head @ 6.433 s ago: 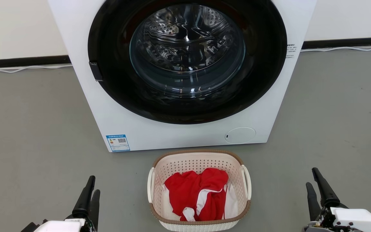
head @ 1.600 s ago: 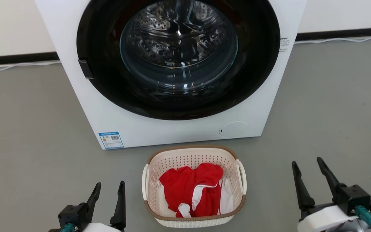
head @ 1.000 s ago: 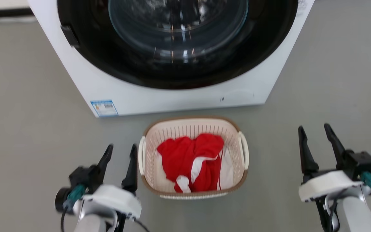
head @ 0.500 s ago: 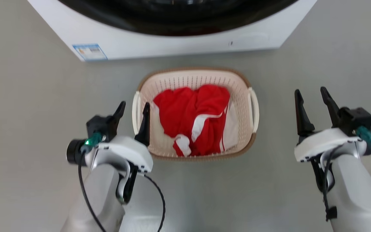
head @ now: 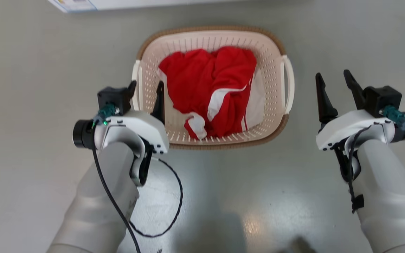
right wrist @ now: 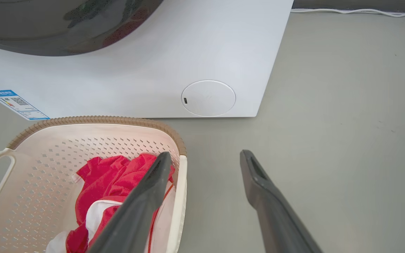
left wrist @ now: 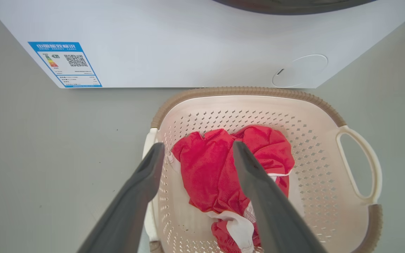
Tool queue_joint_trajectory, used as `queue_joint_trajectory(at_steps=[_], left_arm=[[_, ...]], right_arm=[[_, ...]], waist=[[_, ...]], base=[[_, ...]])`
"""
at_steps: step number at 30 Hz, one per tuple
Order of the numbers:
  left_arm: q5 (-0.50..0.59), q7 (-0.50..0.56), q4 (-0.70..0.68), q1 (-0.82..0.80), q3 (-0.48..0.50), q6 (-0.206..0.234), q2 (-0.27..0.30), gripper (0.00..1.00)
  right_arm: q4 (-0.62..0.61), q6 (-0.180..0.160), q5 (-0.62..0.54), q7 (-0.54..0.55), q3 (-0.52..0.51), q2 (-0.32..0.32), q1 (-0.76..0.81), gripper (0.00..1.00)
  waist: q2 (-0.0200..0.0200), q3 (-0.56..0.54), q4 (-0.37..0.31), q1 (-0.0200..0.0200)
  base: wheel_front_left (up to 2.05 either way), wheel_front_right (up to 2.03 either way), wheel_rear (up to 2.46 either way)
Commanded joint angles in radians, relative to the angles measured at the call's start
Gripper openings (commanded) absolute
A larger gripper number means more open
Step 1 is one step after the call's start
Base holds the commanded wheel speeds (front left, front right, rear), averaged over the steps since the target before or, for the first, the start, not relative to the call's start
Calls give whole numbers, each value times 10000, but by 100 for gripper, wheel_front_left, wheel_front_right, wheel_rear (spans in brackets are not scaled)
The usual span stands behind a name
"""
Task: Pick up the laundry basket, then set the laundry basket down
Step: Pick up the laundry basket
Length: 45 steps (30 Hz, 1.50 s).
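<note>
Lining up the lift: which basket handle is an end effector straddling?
The left handle: the left end effector straddles it; the right end effector stands clear.

White washing machine (left wrist: 188, 42) front, dark door edge along the top. Blue energy label (left wrist: 64, 64) low at one corner, round service flap (left wrist: 300, 70) low toward the other. Red garment (head: 209, 88) with white trim, crumpled. Grey floor (head: 30, 70), glossy in patches. White cable (right wrist: 357, 12) running along dark skirting (right wrist: 364, 3).
</note>
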Motion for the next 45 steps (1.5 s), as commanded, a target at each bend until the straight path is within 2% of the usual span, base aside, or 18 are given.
queue_joint_trajectory(at_steps=[1, 10, 17, 29, 45], left_arm=[[-189, -63, -12, -273, 125, 161, 179, 100], [-326, -63, 573, -1142, -163, 585, 179, 100], [-336, -63, 841, -1544, -261, 720, 179, 100], [-105, -63, 1404, -2238, -487, 793, 179, 100], [-484, -55, 2793, -3182, -1304, 664, 179, 100]], right_arm=[[-61, 62, 26, -109, 288, -19, -68, 100], [102, 62, 35, -109, 455, -144, -591, 100], [158, 62, 49, -109, 597, -114, -747, 100], [145, 62, 122, -109, 704, -112, -1043, 100], [1252, 62, 265, -109, 860, 80, -1782, 100]], waist=[[0, 472, 19, -1], [0, 1224, 169, -1], [0, 1572, 277, -1], [0, 2232, 402, -1], [0, 2554, 400, -1]], base=[[0, 0, 0], [0, 0, 0], [0, 0, 0], [0, 0, 0], [0, 0, 0]])
